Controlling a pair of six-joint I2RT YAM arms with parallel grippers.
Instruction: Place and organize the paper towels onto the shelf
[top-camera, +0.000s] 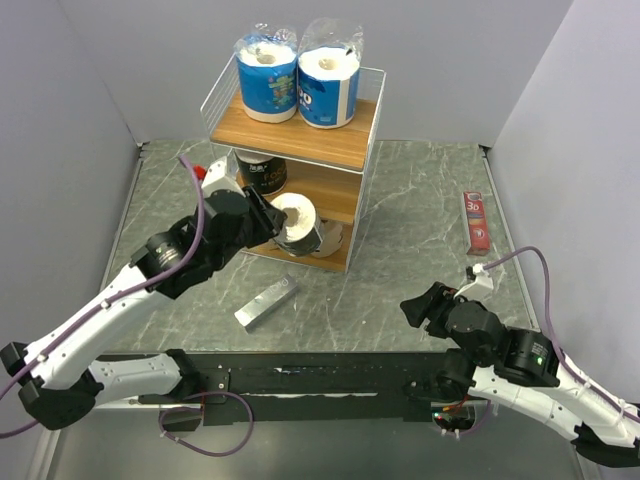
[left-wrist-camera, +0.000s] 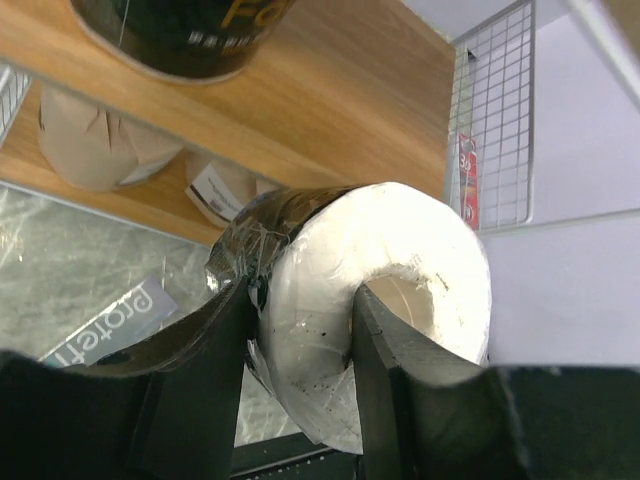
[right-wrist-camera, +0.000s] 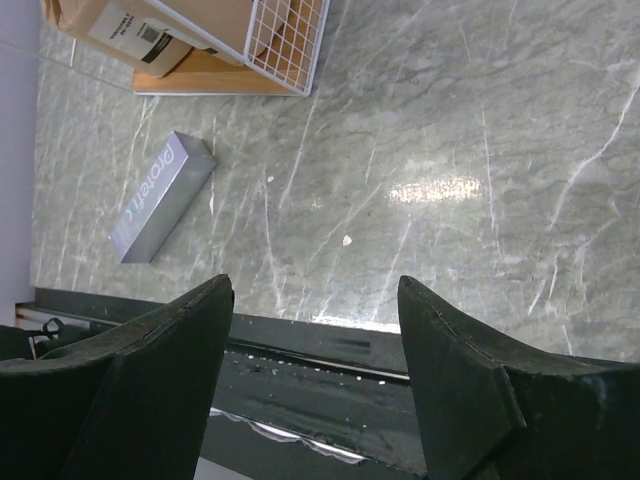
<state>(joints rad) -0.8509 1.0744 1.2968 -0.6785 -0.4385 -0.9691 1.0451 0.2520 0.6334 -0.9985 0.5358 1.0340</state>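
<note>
The shelf (top-camera: 335, 142) stands at the back middle. Two blue paper towels (top-camera: 267, 78) (top-camera: 328, 88) stand on its top board. A black-wrapped roll (top-camera: 262, 173) stands on the middle board. Two brown rolls (left-wrist-camera: 88, 150) (left-wrist-camera: 222, 187) show on the bottom board in the left wrist view. My left gripper (top-camera: 277, 222) is shut on the second black-wrapped roll (left-wrist-camera: 400, 260), one finger in its core and one outside, at the shelf's front by the middle board (left-wrist-camera: 330, 100). My right gripper (right-wrist-camera: 315, 292) is open and empty, low over the table at the right front (top-camera: 415, 308).
A flat silver bar (top-camera: 266, 302) lies on the table in front of the shelf and shows in the right wrist view (right-wrist-camera: 160, 197). A slim red box (top-camera: 476, 221) lies at the right. Grey walls close in the left, right and back.
</note>
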